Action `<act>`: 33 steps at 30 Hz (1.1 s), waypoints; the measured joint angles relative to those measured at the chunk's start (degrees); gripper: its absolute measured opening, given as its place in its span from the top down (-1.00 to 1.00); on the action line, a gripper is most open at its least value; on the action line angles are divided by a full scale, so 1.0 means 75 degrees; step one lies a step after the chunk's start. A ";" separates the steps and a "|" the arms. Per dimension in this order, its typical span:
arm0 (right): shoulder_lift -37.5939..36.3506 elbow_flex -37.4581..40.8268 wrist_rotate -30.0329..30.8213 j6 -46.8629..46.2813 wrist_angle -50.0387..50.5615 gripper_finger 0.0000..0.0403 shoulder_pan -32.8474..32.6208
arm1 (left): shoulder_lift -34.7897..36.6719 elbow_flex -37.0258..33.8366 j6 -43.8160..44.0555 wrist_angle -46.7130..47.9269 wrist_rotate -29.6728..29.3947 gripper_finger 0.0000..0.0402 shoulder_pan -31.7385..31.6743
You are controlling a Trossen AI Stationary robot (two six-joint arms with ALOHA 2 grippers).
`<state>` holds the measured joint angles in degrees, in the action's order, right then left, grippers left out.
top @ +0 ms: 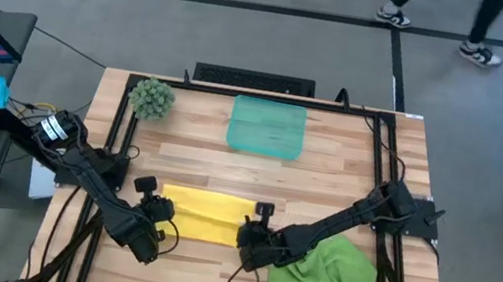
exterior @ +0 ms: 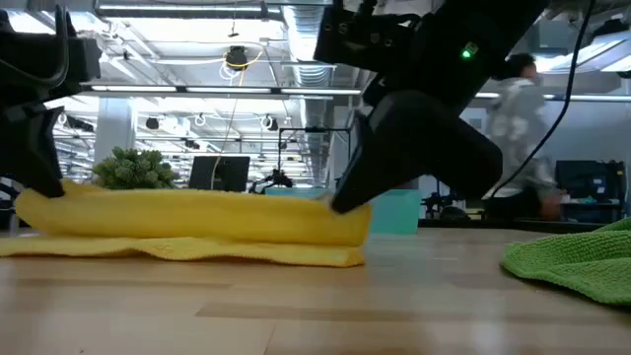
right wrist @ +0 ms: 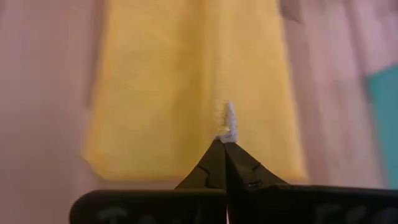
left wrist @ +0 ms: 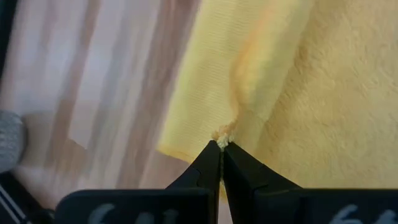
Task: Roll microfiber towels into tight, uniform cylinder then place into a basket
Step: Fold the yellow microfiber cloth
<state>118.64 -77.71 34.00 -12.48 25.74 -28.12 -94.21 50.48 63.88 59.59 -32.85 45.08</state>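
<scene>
The yellow microfiber towel [top: 204,215] lies as a long folded band near the table's front, its lower layer flat on the wood and a thick upper fold [exterior: 197,215] resting on it. My left gripper [top: 162,216] is shut at the band's left end. My right gripper [top: 248,234] is shut at its right end. The light green towel [top: 327,272] lies crumpled on the table at the front right, touched by no gripper. The teal basket [top: 267,126] stands at the far middle. My left gripper pinches a small tuft of the yellow towel [left wrist: 222,132] between its two fingertips, at the edge of the upper fold at the band's left end. The fingers slant down from the table's left. The fold's end [exterior: 39,202] is raised a little above the lower layer. My right gripper pinches a small tuft of the yellow towel [right wrist: 229,119] between its fingertips, on top of the band at its right end. The fingers slant down from the table's right. The upper fold [exterior: 345,219] bulges there above the lower layer on the table.
A fuzzy green ball [top: 151,98] sits at the far left corner of the table. Bare wood lies between the yellow band and the basket. A person [exterior: 518,118] stands in the room beyond the table.
</scene>
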 joint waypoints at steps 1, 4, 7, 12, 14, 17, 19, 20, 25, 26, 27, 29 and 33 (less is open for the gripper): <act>0.0060 -0.0017 -0.0034 0.0024 -0.0040 0.98 -0.0005 | 0.0000 0.0000 -0.0008 0.0004 0.0078 0.99 0.0000; 0.0092 -0.0012 -0.0160 0.0068 -0.0062 0.97 -0.0056 | 0.0000 0.0000 -0.0148 -0.0180 0.0215 0.99 -0.0001; 0.0181 -0.0018 -0.0183 0.0070 -0.0092 0.96 -0.0046 | 0.0000 0.0000 -0.0339 -0.0378 0.0414 0.99 0.0000; 0.0179 -0.0017 -0.0346 0.0069 -0.0125 0.95 -0.0040 | 0.0000 0.0000 -0.0379 -0.0544 0.0807 0.99 -0.0007; 0.0179 -0.0017 -0.0420 0.0066 -0.0146 0.91 -0.0046 | 0.0000 0.0000 -0.0395 -0.0561 0.0948 0.99 -0.0008; 0.0179 -0.0017 -0.0434 -0.0010 -0.0152 0.83 -0.0048 | 0.0000 0.0000 -0.0531 -0.0711 0.1095 0.97 -0.0008; 0.0179 -0.0017 -0.0465 -0.0007 -0.0158 0.76 -0.0049 | 0.0000 0.0000 -0.0638 -0.0887 0.1125 0.93 -0.0008; 0.0179 -0.0017 -0.0490 -0.0007 -0.0169 0.73 -0.0049 | 0.0000 0.0000 -0.0697 -0.1011 0.1130 0.90 -0.0008; 0.0179 -0.0017 -0.0507 -0.0007 -0.0193 0.56 -0.0052 | 0.0000 0.0000 -0.0976 -0.1359 0.1120 0.72 -0.0006; 0.0179 -0.0017 -0.0515 -0.0009 -0.0223 0.52 -0.0052 | 0.0000 0.0000 -0.0974 -0.1361 0.1123 0.68 -0.0006; 0.0179 -0.0017 -0.0535 -0.0022 -0.0278 0.49 -0.0052 | 0.0000 0.0000 -0.0974 -0.1358 0.1123 0.64 -0.0008; 0.0179 -0.0034 -0.0553 -0.0131 -0.0318 0.42 -0.0055 | 0.0000 0.0000 -0.0974 -0.1361 0.1123 0.57 -0.0006; 0.0177 -0.0199 -0.0671 -0.0136 -0.0319 0.29 -0.0096 | 0.0000 0.0000 -0.0972 -0.1358 0.1135 0.47 -0.0006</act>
<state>119.97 -79.21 28.96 -13.50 23.34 -28.85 -94.21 50.48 56.59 49.41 -24.34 45.03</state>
